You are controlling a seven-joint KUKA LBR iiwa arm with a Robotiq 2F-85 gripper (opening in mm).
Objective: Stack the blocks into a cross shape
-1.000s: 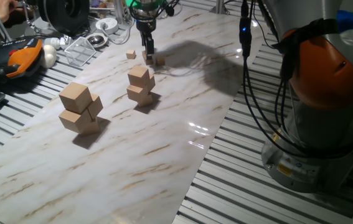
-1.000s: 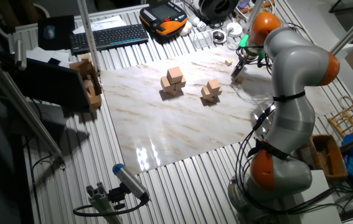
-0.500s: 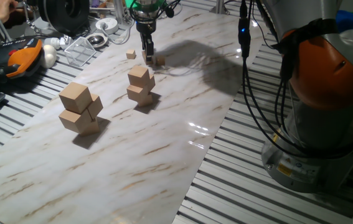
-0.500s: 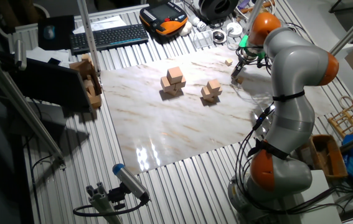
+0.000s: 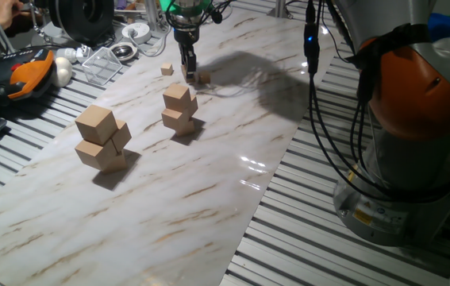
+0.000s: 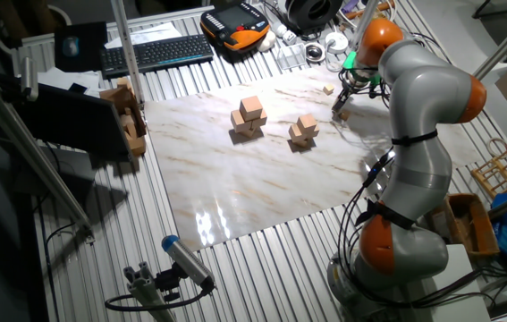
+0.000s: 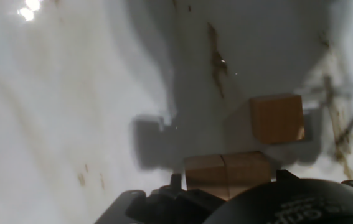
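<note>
Mid-table stand two cross stacks: large cubes (image 5: 101, 140) toward the keyboard-side edge, medium cubes (image 5: 179, 108) beside them. Clutter lines the far edge. Gripper (image 5: 189, 70) is low at the far end of the marble table (image 5: 232, 191), right by tiny blocks (image 5: 203, 78); one block (image 5: 167, 70) sits apart. Hand view: two blocks (image 7: 227, 174) side by side under the hand, a third (image 7: 277, 118) just beyond. Jaw gap: mostly open.

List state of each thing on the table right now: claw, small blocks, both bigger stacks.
claw: down at the marble table, mostly open
tiny blocks by claw: two side by side, a third just beyond
lone tiny block: flat, apart
medium stack: stacked, standing
large stack: stacked, standing
</note>
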